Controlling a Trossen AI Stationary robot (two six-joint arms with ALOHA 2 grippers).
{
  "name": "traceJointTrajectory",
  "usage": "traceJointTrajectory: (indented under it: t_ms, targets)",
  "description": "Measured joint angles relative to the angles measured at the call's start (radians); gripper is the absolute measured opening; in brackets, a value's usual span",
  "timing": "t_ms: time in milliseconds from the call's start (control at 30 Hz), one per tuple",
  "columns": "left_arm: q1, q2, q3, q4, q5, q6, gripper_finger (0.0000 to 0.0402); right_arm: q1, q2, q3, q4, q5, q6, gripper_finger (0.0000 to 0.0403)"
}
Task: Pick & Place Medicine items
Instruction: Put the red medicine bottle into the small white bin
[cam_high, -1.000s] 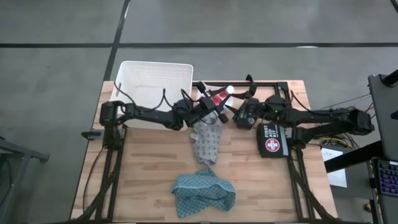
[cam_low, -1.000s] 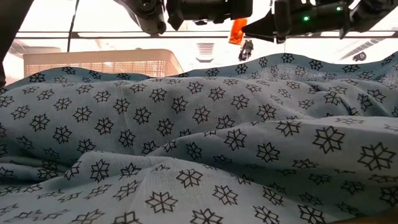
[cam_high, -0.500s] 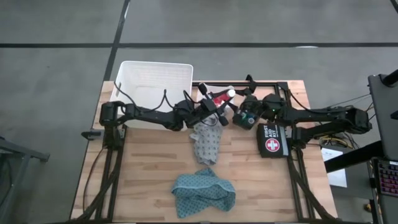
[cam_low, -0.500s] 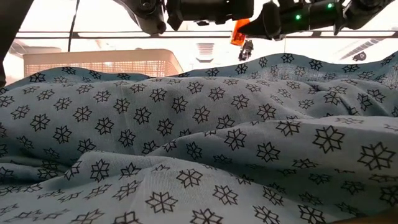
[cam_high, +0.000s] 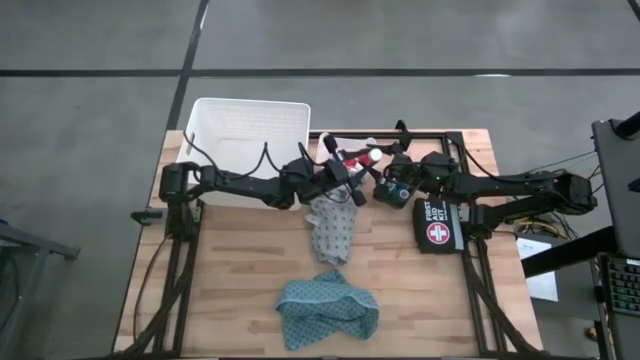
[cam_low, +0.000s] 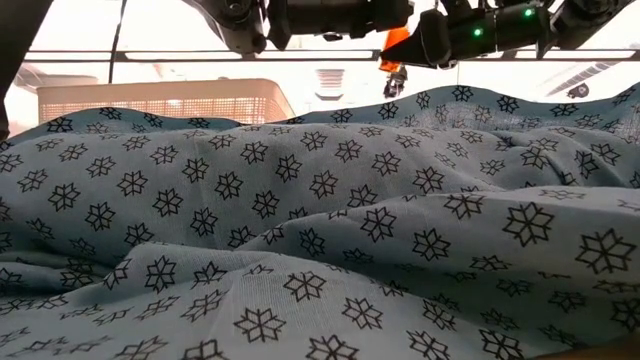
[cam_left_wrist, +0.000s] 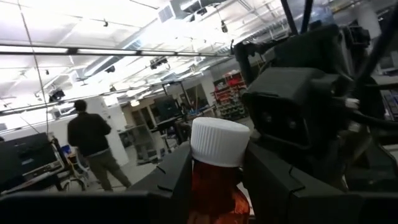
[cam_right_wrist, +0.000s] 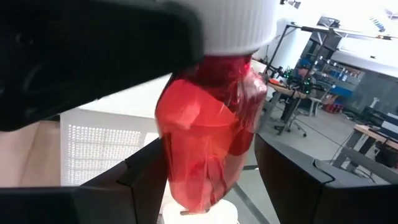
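Red bottle (cam_left_wrist: 214, 186) with its white cap (cam_left_wrist: 219, 140) sits pinched in the left pincer (cam_left_wrist: 214, 180), the two dark fingers (cam_left_wrist: 171, 177) pressing its sides while the cap pokes out past the tips. Up in the air it is, well clear of the surface (cam_high: 240, 270), as the high view shows at the far middle of the surface, bottle (cam_high: 355, 157) lying sideways with the cap (cam_high: 374, 153) pointing toward the right arm.

Right pincer (cam_high: 390, 190) is nose to nose with it, just beside the bottle's cap end. From its own wrist camera the red bottle (cam_right_wrist: 208, 137) fills the space between its spread fingers (cam_right_wrist: 298, 180). Whether they touch the plastic I cannot tell.

In the low view both pincers hang high, with an orange-red sliver of the bottle (cam_low: 396, 38) showing between the dark housings.

Moving outward: directly under the left pincer lies a grey patterned cloth (cam_high: 332, 228). Beyond the left arm, at the far left corner, stands the white basket (cam_high: 205, 125). Beside the right pincer, under the right arm, lies the black first-aid pouch (cam_high: 437, 228) with its red-and-white cross. Nearest the front edge, well apart from both pincers, a teal patterned cloth (cam_high: 328, 310) is crumpled up, and it fills most of the low view (cam_low: 320, 230).

Far off in the room behind, a person (cam_left_wrist: 90, 140) in dark clothing stands.
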Motion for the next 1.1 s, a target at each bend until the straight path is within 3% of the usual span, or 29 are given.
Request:
traceJointTrajectory:
  t_ms: [267, 633, 1100]
  targets:
    - [0.0, 0.0, 0.001, -0.02, 0.002, 0.0, 0.0125, 0.0, 0.0, 0.0, 0.002, 0.003, 0.003, 0.0218]
    - [0.001, 0.0, 0.001, -0.02, 0.001, 0.0, 0.0125, 0.0, 0.0, 0.0, -0.001, 0.004, 0.002, 0.0158]
    - [0.001, 0.0, 0.001, -0.037, 0.001, 0.0, 0.0127, 0.0, 0.0, -0.003, -0.007, 0.007, 0.002, 0.0181]
